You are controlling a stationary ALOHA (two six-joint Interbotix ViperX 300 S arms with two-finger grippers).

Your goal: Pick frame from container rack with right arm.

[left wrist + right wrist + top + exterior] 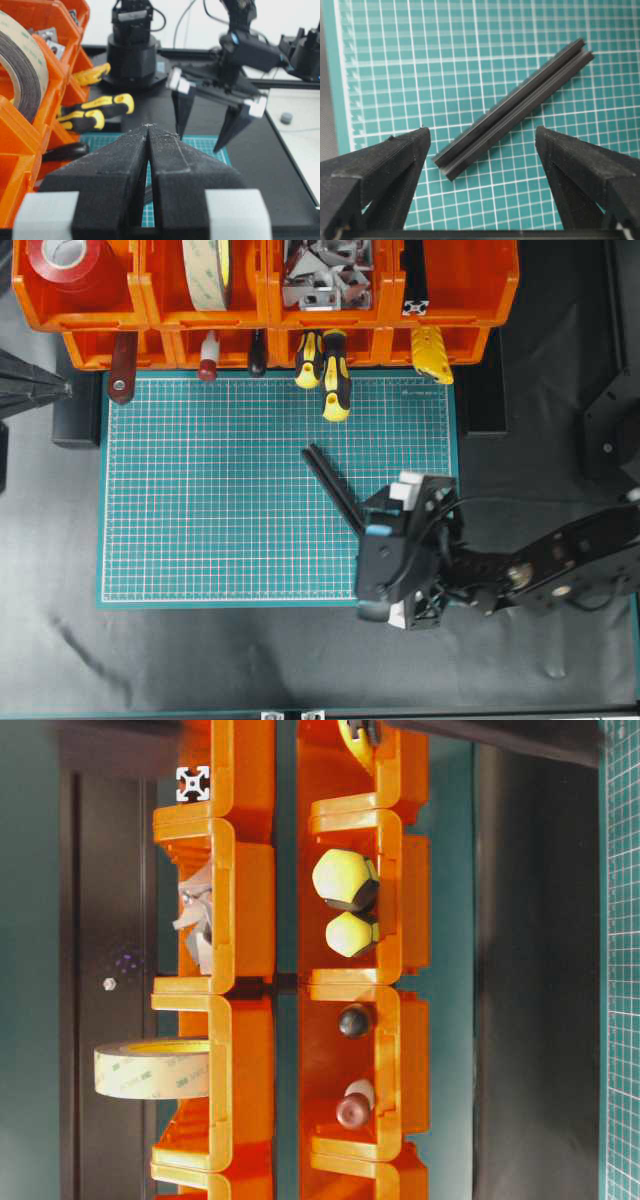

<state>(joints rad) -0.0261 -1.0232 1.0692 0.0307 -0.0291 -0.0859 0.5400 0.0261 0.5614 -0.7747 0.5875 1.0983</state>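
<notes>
1. Frame (333,487) lies flat on the green cutting mat (200,500), set diagonally, its upper end toward the mat's middle and its lower end running under the right arm's wrist in the overhead view.
2. Right pincer (482,150) hangs above that bar with its two black fingers (395,155) spread wide, one on each side of the bar's near end; nothing is between them and neither finger touches the bar.
3. Right arm (560,565) reaches in from the right edge of the overhead view, its wrist over the mat's lower right corner.
4. Seen from the left wrist camera, the right pincer's fingers point down toward the mat, clearly apart.
5. Left pincer (149,131) fills the foreground of its own camera view, its fingers pressed together at the tips and gripping nothing.
6. Container rack (450,300) spans the top of the overhead view, two tiers of orange bins, its lower tier along the mat's upper edge.
7. Second black bar (415,280) sits in the upper right bin, its slotted silvery end facing out.
8. Other bins hold a roll of red tape (70,260), a roll of pale tape (207,270), metal brackets (322,275) and yellow-and-black screwdrivers (335,375) whose handles jut out over the mat.
9. Black cloth covers the surface (200,660) around the mat.
</notes>
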